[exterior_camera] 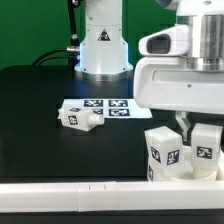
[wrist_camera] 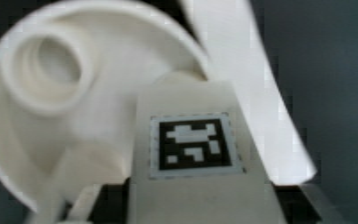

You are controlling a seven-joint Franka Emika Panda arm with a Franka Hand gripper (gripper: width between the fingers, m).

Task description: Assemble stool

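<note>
In the wrist view a white stool leg (wrist_camera: 194,140) with a black-and-white tag sits between my gripper's (wrist_camera: 197,208) dark fingers (wrist_camera: 101,203), which press against its two sides. Just beyond it lies the round white seat (wrist_camera: 60,90), hollow side up with a raised socket. In the exterior view my gripper (exterior_camera: 194,134) hangs low at the right over two upright tagged legs (exterior_camera: 163,152) (exterior_camera: 204,148); it seems to hold the right one. A third leg (exterior_camera: 78,118) lies on its side near the middle. The seat is partly visible under the upright legs in the exterior view.
The marker board (exterior_camera: 104,105) lies flat on the black table behind the lying leg. The robot base (exterior_camera: 100,45) stands at the back. A white rail (exterior_camera: 90,196) runs along the table's near edge. A white strip (wrist_camera: 238,55) runs beside the seat in the wrist view.
</note>
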